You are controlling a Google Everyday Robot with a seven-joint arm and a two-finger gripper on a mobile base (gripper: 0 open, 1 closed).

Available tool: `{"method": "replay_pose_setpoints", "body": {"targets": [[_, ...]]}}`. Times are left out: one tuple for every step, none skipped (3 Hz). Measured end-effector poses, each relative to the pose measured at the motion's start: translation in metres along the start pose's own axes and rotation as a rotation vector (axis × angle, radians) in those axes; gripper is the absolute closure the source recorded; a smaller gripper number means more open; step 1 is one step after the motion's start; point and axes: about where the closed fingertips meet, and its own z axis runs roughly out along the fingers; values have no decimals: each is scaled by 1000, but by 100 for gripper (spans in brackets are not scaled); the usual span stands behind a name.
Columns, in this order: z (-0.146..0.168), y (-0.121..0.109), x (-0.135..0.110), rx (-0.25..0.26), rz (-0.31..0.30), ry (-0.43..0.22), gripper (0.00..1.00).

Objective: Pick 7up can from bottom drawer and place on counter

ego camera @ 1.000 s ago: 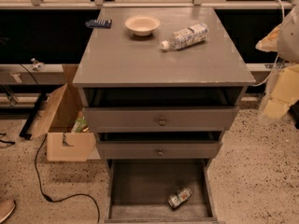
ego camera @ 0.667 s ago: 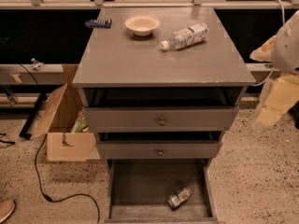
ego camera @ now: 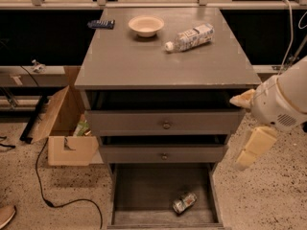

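The 7up can (ego camera: 184, 202) lies on its side on the dark floor of the open bottom drawer (ego camera: 144, 195), near the front right. The counter (ego camera: 144, 56) is the grey top of the cabinet. My gripper (ego camera: 247, 128) hangs at the right of the cabinet, level with the two upper drawers, well above and to the right of the can. Its cream fingers (ego camera: 254, 147) point down and left. It holds nothing that I can see.
On the counter lie a clear plastic bottle (ego camera: 189, 37), a cream bowl (ego camera: 146, 25) and a dark remote (ego camera: 100, 24). An open cardboard box (ego camera: 64, 133) and a black cable (ego camera: 43, 186) lie on the floor at the left.
My arm and gripper have moved left, toward the cabinet's right side. The can and the things on the counter have not moved.
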Motion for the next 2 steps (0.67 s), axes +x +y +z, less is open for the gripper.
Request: {"method": "replay_pose_setpoints", "body": {"targets": [[51, 19, -4, -17, 18, -91, 0], [51, 19, -4, -17, 17, -90, 0]]}}
